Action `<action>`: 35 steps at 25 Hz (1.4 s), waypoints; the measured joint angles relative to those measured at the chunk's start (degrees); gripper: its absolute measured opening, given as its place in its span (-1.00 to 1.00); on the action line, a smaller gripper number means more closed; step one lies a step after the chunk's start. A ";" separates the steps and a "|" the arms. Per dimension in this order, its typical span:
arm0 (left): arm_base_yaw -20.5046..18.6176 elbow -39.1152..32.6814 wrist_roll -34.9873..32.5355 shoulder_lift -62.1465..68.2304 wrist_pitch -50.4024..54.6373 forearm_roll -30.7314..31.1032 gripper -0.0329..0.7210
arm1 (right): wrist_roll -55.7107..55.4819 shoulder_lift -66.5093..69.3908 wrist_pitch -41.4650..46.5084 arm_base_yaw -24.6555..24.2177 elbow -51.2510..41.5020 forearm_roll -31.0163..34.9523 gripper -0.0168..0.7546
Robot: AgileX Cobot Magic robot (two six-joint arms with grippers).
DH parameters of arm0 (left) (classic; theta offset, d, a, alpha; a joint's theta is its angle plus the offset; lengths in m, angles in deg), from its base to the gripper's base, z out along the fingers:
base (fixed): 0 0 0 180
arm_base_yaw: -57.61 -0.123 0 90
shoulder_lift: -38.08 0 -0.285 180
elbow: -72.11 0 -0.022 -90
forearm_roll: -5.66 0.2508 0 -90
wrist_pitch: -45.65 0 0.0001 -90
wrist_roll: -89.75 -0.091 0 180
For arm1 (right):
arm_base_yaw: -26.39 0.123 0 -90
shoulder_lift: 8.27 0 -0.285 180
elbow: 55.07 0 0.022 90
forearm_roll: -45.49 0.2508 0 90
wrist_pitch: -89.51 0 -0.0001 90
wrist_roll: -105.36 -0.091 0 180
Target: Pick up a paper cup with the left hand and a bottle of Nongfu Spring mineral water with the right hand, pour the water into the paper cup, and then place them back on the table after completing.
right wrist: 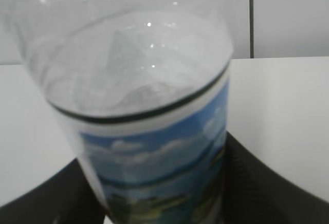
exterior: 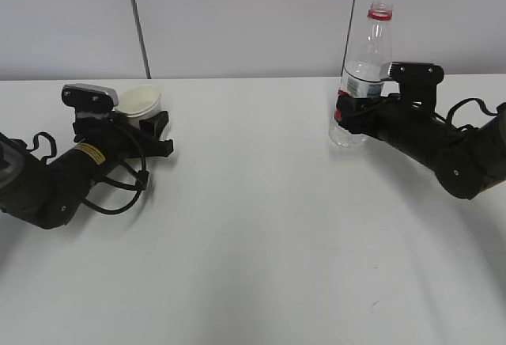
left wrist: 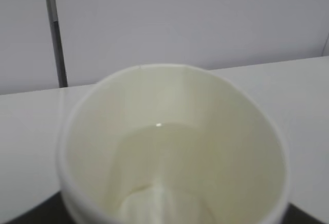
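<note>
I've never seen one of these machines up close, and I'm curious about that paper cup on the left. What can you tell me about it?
The paper cup is white outside and cream inside, with a rolled rim, and it looks like thin coated paper. It sits near the back left of the white table, in the left hand, whose black fingers flank its base. It appears tilted slightly. The left wrist view shows a shallow pool of clear water in its bottom. Nothing else touches it.
</note>
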 joint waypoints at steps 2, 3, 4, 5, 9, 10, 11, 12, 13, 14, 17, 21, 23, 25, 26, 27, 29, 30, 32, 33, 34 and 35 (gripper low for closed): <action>0.00 0.00 0.00 0.51 -1.44 -0.18 0.04 | 0.00 0.00 0.00 0.00 0.00 0.00 0.14; 0.00 0.00 0.00 0.56 -1.53 -0.24 0.04 | 0.00 0.00 0.00 0.00 0.00 0.00 0.14; 0.00 0.00 0.00 0.56 -1.53 -0.29 0.04 | 0.00 0.00 -0.06 0.00 0.00 0.00 0.14; 0.00 0.00 0.00 0.56 -1.53 -0.29 0.04 | 0.00 0.00 -0.06 0.00 0.00 0.00 0.14; 0.00 0.00 -0.02 0.56 -1.53 0.08 0.04 | 0.00 0.00 -0.06 0.00 0.00 0.00 0.14; 0.00 0.00 -0.02 0.56 -1.53 0.31 0.04 | 0.00 0.00 -0.06 0.00 0.00 0.00 0.14; -0.04 0.00 -0.02 0.56 -1.53 0.53 0.04 | 0.00 0.00 -0.06 0.00 0.00 0.00 0.14; -0.04 0.00 -0.02 0.56 -1.53 0.81 0.04 | 0.00 0.00 -0.06 0.00 0.00 0.00 0.14; -0.04 0.00 -0.02 0.56 -1.48 1.15 0.04 | 0.00 0.00 -0.06 0.00 0.00 0.00 0.14; -0.04 0.00 -0.02 0.43 -1.36 1.40 0.04 | 0.00 0.00 -0.06 0.00 0.00 0.00 0.14; -0.04 -0.05 -0.02 -0.50 -0.01 2.11 0.04 | 0.00 0.00 -0.14 0.00 0.00 0.00 0.14; -0.04 -0.11 -0.02 -2.86 0.37 2.50 0.04 | 0.00 0.00 -0.14 0.00 0.00 0.00 0.14; -0.04 -0.11 -0.02 -3.50 0.75 2.62 0.04 | 0.00 0.00 -0.14 0.00 0.00 0.00 0.14; -0.04 -0.11 -0.02 -3.71 2.59 2.64 0.04 | 0.00 0.00 -0.14 0.00 0.00 0.00 0.14; -0.04 -0.11 -0.02 -3.71 3.71 2.64 0.04 | 0.00 0.00 -0.14 0.00 0.00 0.00 0.14; -0.04 -0.11 -0.02 -3.71 4.97 2.64 0.04 | 0.00 0.00 -0.14 0.00 0.00 0.00 0.14; -0.04 -0.11 -0.02 -3.54 6.40 2.64 0.04 | 0.00 0.00 -0.14 0.00 0.00 0.00 0.14; -0.04 -0.11 -0.02 -3.47 6.61 2.64 0.04 | 0.00 0.00 -0.14 0.00 0.00 0.00 0.14; -0.04 -0.11 -0.02 -3.12 6.62 2.64 0.04 | 0.00 0.00 -0.14 0.00 0.00 0.00 0.14; -0.04 -0.11 -0.02 -3.00 6.62 2.64 0.04 | 0.00 0.00 -0.14 0.00 0.00 0.00 0.14; -0.04 -0.11 -0.02 -2.92 6.39 2.64 0.04 | 0.00 0.00 -0.14 0.00 0.00 0.00 0.14; -0.04 -0.11 -0.02 -2.92 6.39 2.64 0.04 | 0.00 0.00 -0.14 0.00 0.00 0.00 0.14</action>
